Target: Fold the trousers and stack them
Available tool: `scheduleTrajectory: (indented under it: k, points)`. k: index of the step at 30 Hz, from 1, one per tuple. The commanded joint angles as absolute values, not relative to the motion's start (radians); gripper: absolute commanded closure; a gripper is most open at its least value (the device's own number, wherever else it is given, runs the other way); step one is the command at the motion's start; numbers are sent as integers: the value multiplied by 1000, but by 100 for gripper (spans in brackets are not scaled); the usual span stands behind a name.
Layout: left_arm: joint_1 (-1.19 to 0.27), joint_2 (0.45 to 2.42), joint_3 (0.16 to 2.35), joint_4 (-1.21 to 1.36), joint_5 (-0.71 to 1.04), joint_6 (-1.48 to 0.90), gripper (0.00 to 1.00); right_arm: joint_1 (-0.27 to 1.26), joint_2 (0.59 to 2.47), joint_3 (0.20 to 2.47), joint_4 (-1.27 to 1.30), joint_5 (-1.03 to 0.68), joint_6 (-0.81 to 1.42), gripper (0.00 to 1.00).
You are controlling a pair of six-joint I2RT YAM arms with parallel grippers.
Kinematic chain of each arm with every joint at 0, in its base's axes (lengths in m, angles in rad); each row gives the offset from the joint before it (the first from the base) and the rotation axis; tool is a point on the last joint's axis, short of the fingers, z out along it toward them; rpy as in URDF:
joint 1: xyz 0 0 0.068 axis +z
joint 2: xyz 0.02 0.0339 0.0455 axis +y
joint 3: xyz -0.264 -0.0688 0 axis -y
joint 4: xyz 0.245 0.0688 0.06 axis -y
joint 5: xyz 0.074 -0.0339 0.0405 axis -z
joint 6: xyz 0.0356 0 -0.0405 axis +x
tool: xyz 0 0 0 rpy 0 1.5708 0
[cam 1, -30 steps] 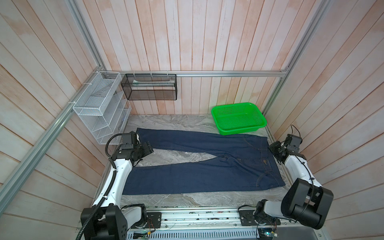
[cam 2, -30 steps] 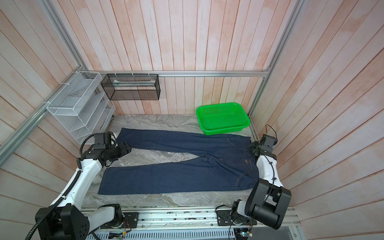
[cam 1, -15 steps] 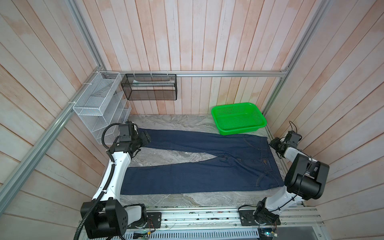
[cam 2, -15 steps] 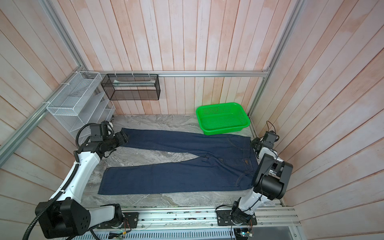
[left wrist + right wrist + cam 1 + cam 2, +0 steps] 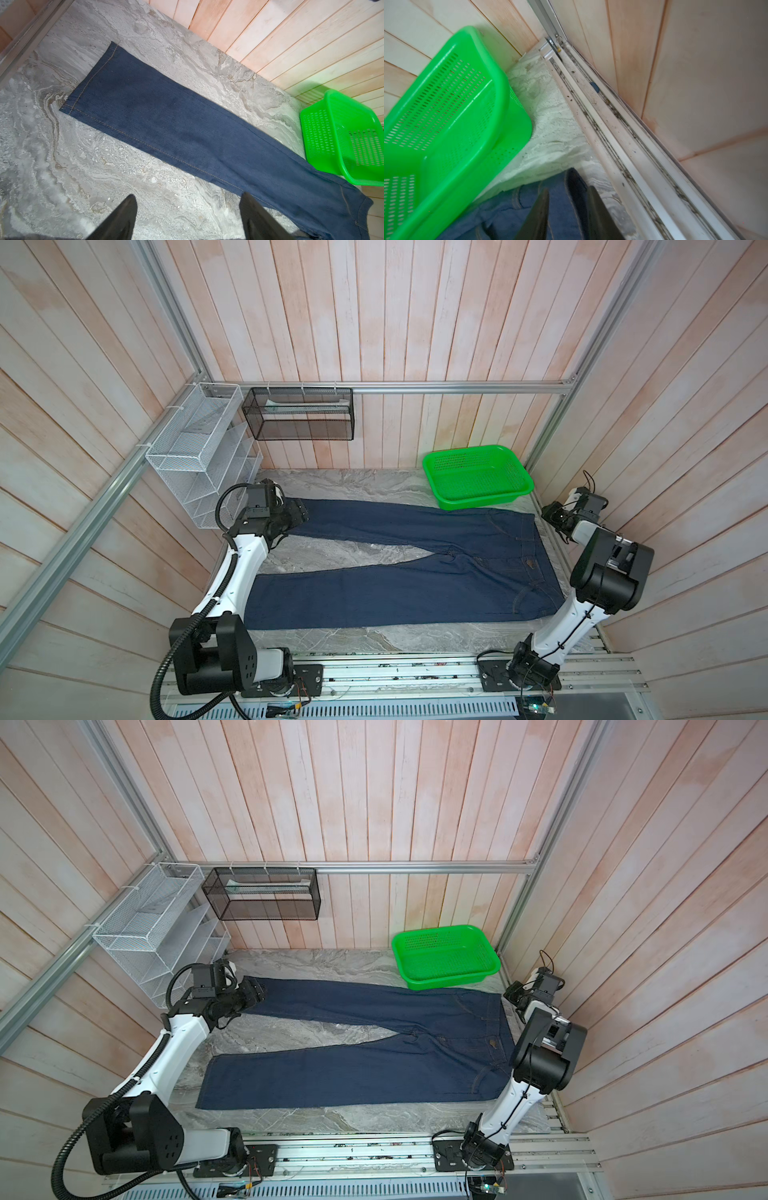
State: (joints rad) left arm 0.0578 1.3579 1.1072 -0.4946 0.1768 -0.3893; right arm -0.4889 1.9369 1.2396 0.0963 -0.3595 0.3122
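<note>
Trousers (image 5: 374, 597) lie flat on the table (image 5: 353, 485), waist beside the green basket (image 5: 484, 501).

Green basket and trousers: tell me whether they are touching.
Touching. In the left wrist view the trousers, near the waist, run right up to the base of the green basket, with no table showing between them.

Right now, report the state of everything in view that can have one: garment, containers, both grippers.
Dark navy denim trousers: unfolded, lying flat, legs spread apart.
Green perforated plastic basket: upright, empty.
White wire-mesh rack: wall-mounted, looks empty.
Black mesh box: hung up, something pale inside.
Left gripper: open, empty, raised near the far leg's hem.
Right gripper: jaws narrow over the waistband corner; grip unclear.
</note>
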Motion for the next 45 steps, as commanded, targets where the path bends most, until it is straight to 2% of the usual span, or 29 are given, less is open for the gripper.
scheduleTrajectory:
  k: [1,4,8,14,18,29,34,37,40,45]
  points:
    - [54,1359,1109,-465,189,-392,20,-474,1983,1272,74,-420,315,79]
    - [53,1358,1111,-468,188,-390,20,-459,2013,1297,50,-428,309,83]
    - [54,1358,1111,-469,190,-390,20,-452,2038,1306,39,-415,320,82]
    - [52,1360,1111,-470,194,-388,20,-449,2049,1297,-2,-359,314,66]
    - [51,1364,1112,-469,199,-388,20,-448,2036,1278,-20,-336,311,62]
    - [48,1364,1112,-471,201,-387,19,-436,2034,1259,-64,-380,304,66]
    - [48,1361,1112,-472,198,-386,19,-435,2036,1267,-84,-334,304,52]
    - [48,1362,1112,-471,198,-386,19,-435,2041,1277,-97,-327,295,51]
    - [45,1361,1111,-471,196,-386,19,-434,2059,1282,-90,-361,299,56]
    - [46,1361,1114,-474,193,-385,19,-425,2079,1296,-90,-419,299,80]
